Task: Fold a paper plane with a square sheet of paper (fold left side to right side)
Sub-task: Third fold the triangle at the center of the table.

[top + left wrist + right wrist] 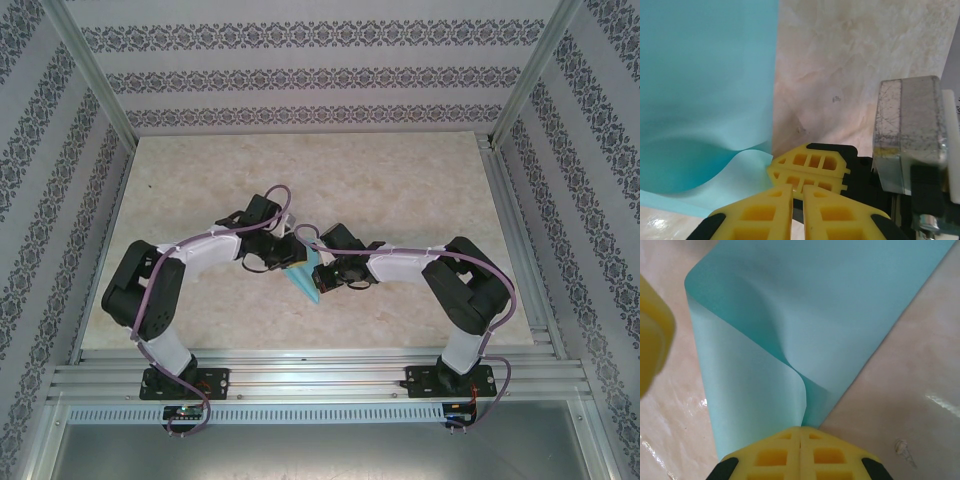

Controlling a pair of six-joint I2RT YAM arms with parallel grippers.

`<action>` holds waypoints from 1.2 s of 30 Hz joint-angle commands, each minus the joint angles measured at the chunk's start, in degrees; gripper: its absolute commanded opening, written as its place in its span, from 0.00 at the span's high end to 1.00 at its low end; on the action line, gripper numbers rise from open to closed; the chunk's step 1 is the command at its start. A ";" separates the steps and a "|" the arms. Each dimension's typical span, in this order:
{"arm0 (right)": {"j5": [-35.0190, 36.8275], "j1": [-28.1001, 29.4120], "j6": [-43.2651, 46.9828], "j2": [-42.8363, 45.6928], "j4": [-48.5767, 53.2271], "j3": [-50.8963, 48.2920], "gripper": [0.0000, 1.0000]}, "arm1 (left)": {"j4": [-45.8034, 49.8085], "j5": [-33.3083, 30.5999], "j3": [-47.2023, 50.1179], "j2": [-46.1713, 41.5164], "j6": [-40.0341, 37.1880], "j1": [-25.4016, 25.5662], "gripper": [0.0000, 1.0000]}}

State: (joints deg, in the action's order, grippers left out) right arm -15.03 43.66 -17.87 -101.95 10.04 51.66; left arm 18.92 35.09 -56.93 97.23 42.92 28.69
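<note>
One fold half-made: paper (790,300) curls over uncreased on counter (920,365), right gripper (800,434) clamped on its edge, left gripper (797,192) state unclear, creasing remains.

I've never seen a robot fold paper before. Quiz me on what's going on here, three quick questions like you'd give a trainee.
1. True or false: the square sheet of paper lies flat and untouched.
2. What is the right end effector clamped on? A: the sheet. B: a pen. C: nothing.
3. Fill in: its fingers are coloured ___.
Key: 1 false, the sheet is curled over and gripped. 2 A. 3 yellow.
</note>
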 commanded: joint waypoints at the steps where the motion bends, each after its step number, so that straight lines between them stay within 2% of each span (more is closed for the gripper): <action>1: 0.70 1.43 1.56 -3.43 3.14 -0.51 1.00 | 0.00 -3.08 -0.20 1.28 0.57 0.67 0.87; 10: 0.70 1.52 1.79 -3.87 3.58 0.02 1.00 | 0.65 -4.07 0.33 5.07 -0.65 1.02 0.87; 36: 0.44 1.70 1.96 -5.71 4.64 1.56 1.00 | 3.85 -7.14 1.55 6.47 -3.53 1.16 0.87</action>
State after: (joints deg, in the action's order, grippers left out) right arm -14.94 43.88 -16.62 -103.35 12.82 54.17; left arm 21.26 29.02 -56.07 102.72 40.80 29.04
